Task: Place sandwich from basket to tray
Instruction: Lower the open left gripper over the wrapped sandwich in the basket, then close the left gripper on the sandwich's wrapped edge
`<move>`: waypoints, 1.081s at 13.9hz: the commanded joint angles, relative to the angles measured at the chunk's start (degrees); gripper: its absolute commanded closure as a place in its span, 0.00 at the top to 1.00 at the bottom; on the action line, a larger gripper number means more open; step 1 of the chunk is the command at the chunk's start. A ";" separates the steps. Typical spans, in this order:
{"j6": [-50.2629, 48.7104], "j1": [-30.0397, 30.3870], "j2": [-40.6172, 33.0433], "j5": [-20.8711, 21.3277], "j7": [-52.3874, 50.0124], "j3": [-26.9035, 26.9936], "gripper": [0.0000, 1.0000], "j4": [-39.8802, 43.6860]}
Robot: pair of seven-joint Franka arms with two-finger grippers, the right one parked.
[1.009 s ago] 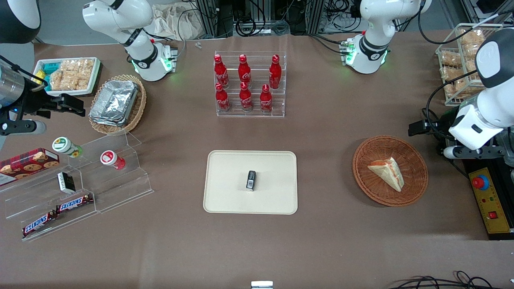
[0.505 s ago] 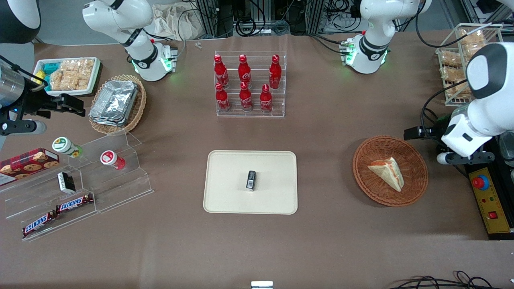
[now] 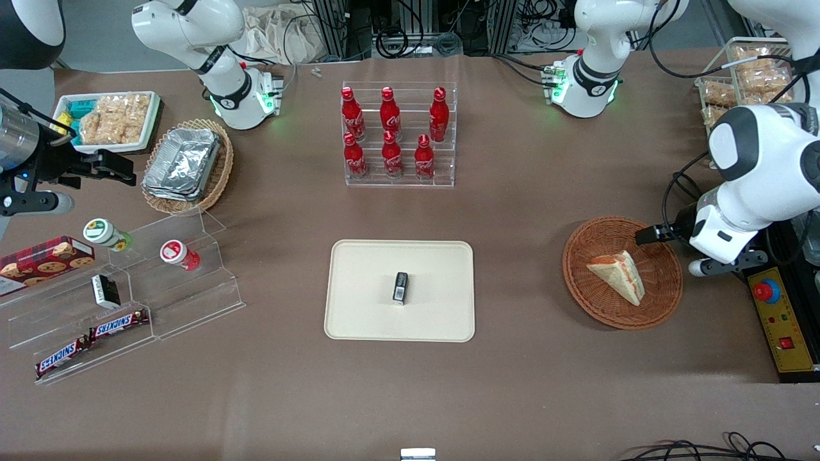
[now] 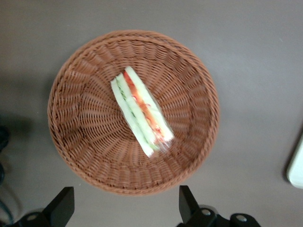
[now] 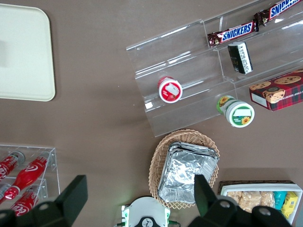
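Hanging the gripper point(image 4: 125, 201) above the basket point(image 4: 75, 142), over its rim on the working arm's side, with fingers spread wide and nothing between them. Looks like a descent toward the sandwich. Directly below and just ahead of the fingertips, standing on edge in the basket's middle: the sandwich point(image 4: 141, 111), filling edge turned up, well placed for a pinch across the bread faces. Well apart from the gripper, toward the parked arm's end: the tray point(image 3: 365, 320), bare except for a small dark packet point(image 3: 400, 287) near its centre, so aiming beside that seems wise. Underneath all, a plain brown table point(image 3: 512, 384); farther from the front camera, a clear rack of red bottles point(image 3: 397, 134).
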 commanded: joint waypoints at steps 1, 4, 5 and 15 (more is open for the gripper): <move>5.41 0.33 -1.18 0.85 -8.39 -0.32 0.99 -4.06; 11.03 0.07 2.86 0.76 -19.21 -0.32 0.99 -3.98; 11.92 -0.11 3.83 0.76 -20.98 -0.41 0.99 -4.15; 19.22 -0.55 10.70 0.76 -29.60 -0.76 0.93 -4.68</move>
